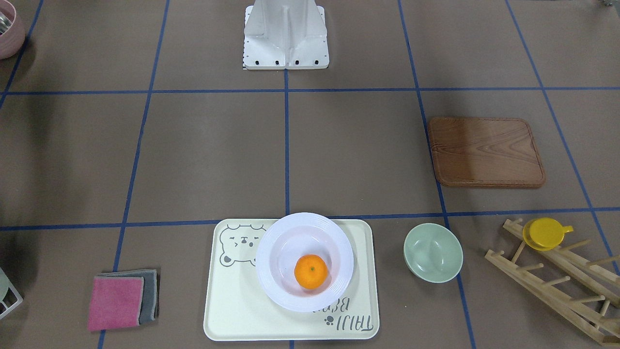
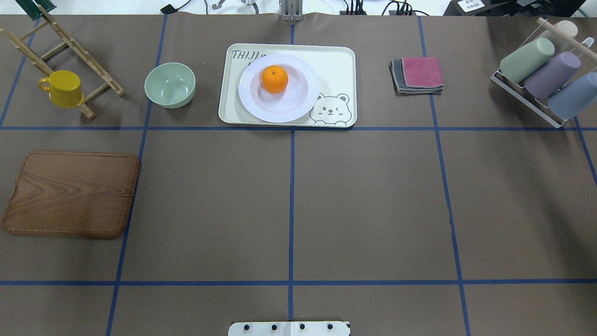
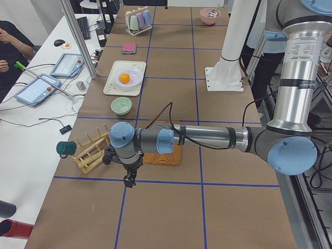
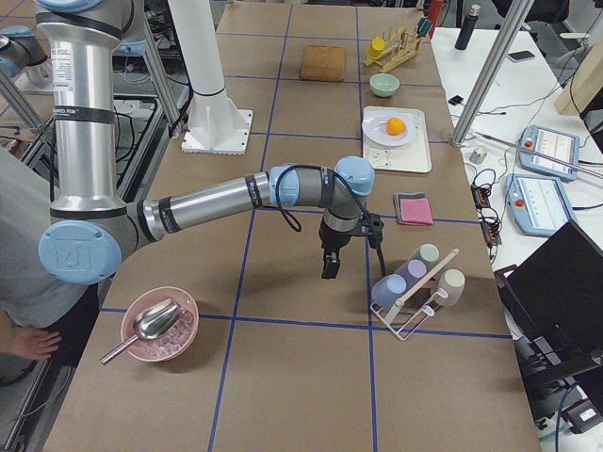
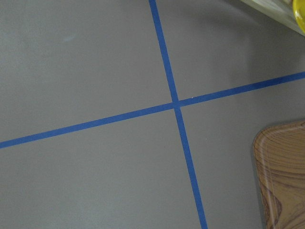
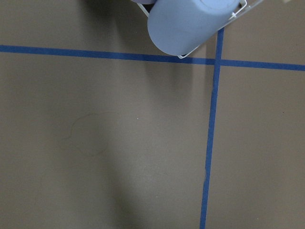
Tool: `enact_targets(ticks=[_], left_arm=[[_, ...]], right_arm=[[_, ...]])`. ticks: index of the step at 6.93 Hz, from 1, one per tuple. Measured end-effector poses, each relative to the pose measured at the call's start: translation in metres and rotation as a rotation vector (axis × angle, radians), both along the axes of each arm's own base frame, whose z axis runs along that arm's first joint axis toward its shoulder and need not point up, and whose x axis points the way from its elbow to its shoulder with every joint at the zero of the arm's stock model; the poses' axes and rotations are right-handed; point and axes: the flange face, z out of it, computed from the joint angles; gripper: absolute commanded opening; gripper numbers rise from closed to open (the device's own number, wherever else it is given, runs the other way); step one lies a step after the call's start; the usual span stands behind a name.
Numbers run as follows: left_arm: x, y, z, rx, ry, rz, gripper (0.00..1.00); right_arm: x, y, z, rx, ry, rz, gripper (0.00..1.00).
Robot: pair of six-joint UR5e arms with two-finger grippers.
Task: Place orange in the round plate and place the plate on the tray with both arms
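The orange (image 1: 311,271) lies inside the round plate (image 1: 265,264), a glossy white ribbed dish. That plate stands on the cream tray (image 1: 232,310) with the bear face, at the table's far side from the robot base. From overhead, the orange (image 2: 274,79), plate (image 2: 298,100) and tray (image 2: 336,60) are free of any arm. The left gripper (image 3: 128,180) hangs far from the tray, over bare table near the wooden board. Beside the cup rack, the right gripper (image 4: 328,268) points down. Both show only in the side views, so I cannot tell whether either is open or shut.
A pale-green bowl (image 2: 170,85), a yellow cup (image 2: 63,87) on a wooden rack (image 2: 70,46) and a wooden board (image 2: 70,193) lie on the left. Folded cloths (image 2: 417,73) and a cup rack (image 2: 543,74) are on the right. A pink bowl with a scoop (image 4: 158,325) sits near a person's hand (image 4: 33,341).
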Motion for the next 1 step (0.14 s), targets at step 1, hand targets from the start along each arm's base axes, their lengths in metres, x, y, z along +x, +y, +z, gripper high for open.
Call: enact_targets(ticks=[1], left_arm=[[-0.0003, 0.0024, 0.0023, -0.003, 0.002, -0.001, 0.99]], right_arm=[[-0.0004, -0.0009, 0.0061, 0.004, -0.006, 0.002, 1.0]])
